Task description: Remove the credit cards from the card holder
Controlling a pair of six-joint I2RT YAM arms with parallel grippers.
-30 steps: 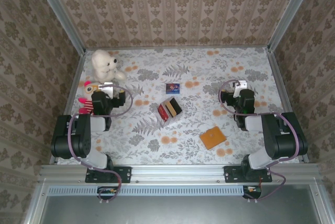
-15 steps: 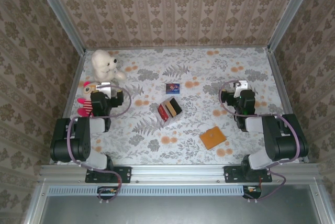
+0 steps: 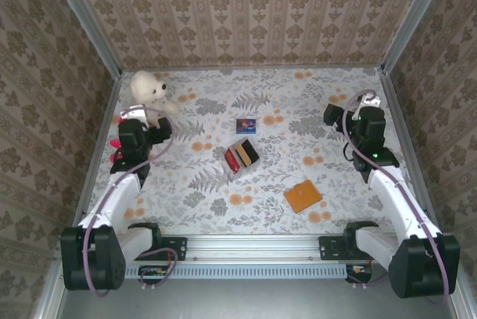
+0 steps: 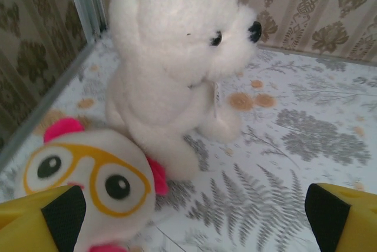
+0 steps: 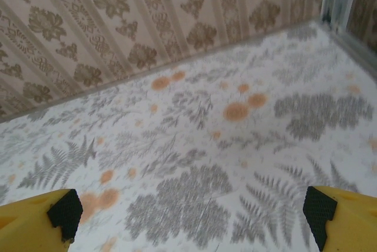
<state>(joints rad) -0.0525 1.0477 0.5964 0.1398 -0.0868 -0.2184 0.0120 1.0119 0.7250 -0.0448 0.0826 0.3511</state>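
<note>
**Item: hazards at this stage**

- **Left pincer** (image 4: 193, 212): fingers wide apart, holding nothing. It sits at the far left of the surface (image 3: 201, 203), pointed at the white bear (image 4: 177, 69) and the pink-eared goggle toy (image 4: 88, 175).
- **Right pincer** (image 5: 191, 212): fingers wide apart, holding nothing, over bare pattern at the far right.
- **Card holder** (image 3: 302, 197): tan, flat, near right of centre, well apart from both pincers.
- **Credit cards** (image 3: 242, 156): a red, yellow-orange and dark cluster at mid-surface, apart from the tan case. Whether a clear sleeve encloses them cannot be told.
- **Dark-blue square** (image 3: 246, 125): just beyond the cards.

**Risks, as judged**
1. The left arm swinging toward centre may knock over or drag the toys, which are close to it.
2. The cards are thin and packed together, so a pinch may slip off or lift several at once.
3. Nothing holds the cards' housing down, so pulling one card could drag all of it.
4. The blue square could be taken for a card.
</note>
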